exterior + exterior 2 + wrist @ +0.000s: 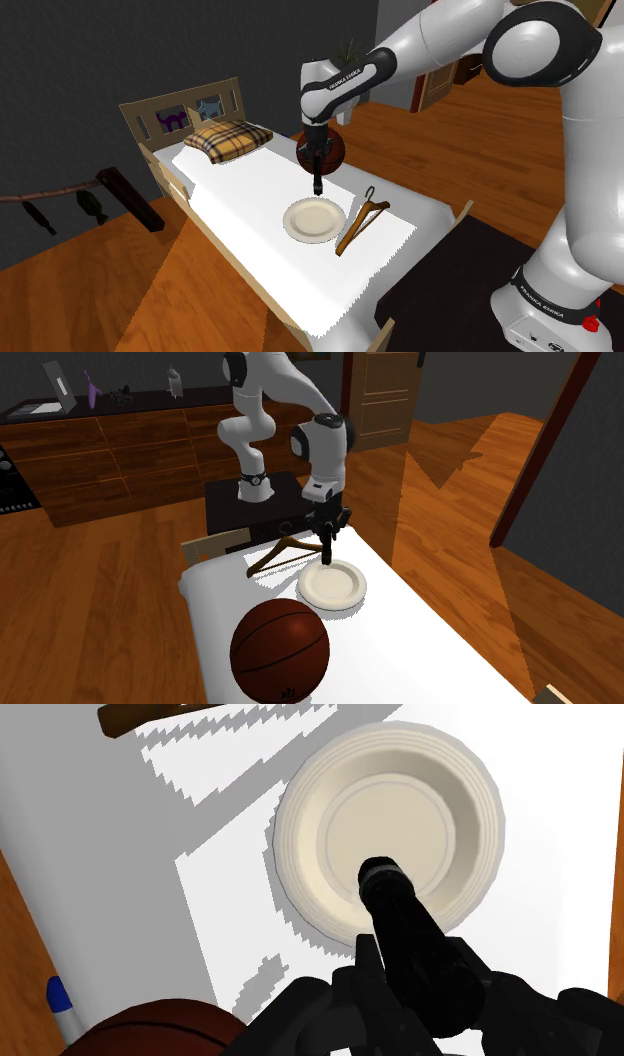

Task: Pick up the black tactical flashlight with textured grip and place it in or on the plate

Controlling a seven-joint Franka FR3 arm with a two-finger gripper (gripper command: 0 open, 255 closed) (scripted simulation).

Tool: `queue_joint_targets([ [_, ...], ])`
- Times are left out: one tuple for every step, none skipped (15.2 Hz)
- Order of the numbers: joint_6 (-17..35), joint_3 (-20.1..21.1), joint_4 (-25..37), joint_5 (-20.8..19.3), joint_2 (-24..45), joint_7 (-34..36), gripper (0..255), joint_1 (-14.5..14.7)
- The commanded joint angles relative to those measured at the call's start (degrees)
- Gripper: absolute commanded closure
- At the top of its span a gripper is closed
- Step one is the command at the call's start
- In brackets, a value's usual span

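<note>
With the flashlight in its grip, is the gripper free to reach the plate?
Probably yes: the gripper holds the flashlight over the plate, with nothing between them; the hanger lies beside the plate.

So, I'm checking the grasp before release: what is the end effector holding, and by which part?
The black flashlight, clasped at its upper end; the rest hangs down over the plate.

Basketball (pixel 280 650): on the white bed (pixel 250 205).
Hanger (pixel 362 222): wooden, lying flat on the bed.
Pillow (pixel 232 139): plaid, by the headboard.
</note>
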Motion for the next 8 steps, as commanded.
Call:
queue_joint_targets([
  [-0.34, 0.55, -0.55, -0.28, -0.93, 2.4, 255, 1.65],
  [-0.56, 0.76, -0.45, -0.39, -1.06, 3.21, 255, 2.21],
  [0.07, 0.75, -0.73, -0.4, -0.72, 3.2, 255, 2.22],
  [0.7, 0.75, -1.02, -0.41, -0.37, 3.2, 255, 2.22],
  [1.32, 0.75, -1.27, -0.42, 0.0, 3.19, 255, 2.23],
  [1.94, 0.74, -1.52, -0.43, 0.37, 3.18, 255, 2.23],
  [2.55, 0.73, -1.72, -0.44, 0.77, 3.18, 255, 2.24],
  [3.17, 0.73, -1.96, -0.45, 1.15, 3.17, 255, 2.24],
])
